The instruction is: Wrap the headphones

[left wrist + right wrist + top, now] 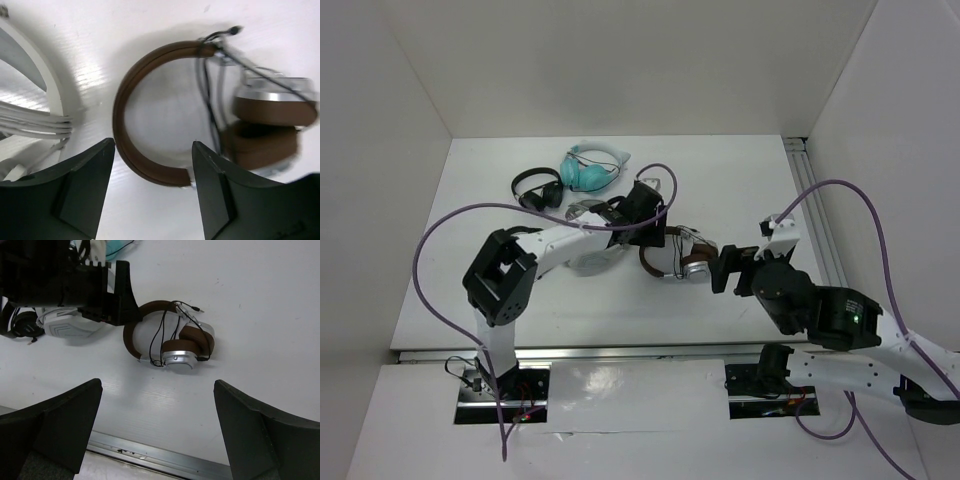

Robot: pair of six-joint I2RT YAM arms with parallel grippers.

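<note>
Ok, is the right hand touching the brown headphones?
Apart. The right wrist view shows bare table between the open right hand and the headphones.

teal headphones [585,172] | black headphones [550,195] | white headphones [65,326] | white table [500,160]

The headphones [185,346] have a headband [120,115] of smooth brown leather-like material with a dull sheen. The ear pads [272,111] are the same brown, soft-looking and matt. The cups [177,359] have a bright, silvery, metal-like finish, and the cable [207,100] is thin, black and rubbery.

The counter [260,300] is white, smooth and faintly glossy. The left fingers [85,190] and right fingers [55,420] are matt black plastic.

Toward 12 o'clock on the counter, a teal pair [588,170] looks like shiny plastic. Along the 6 o'clock edge runs a bare metal rail [150,457].
</note>
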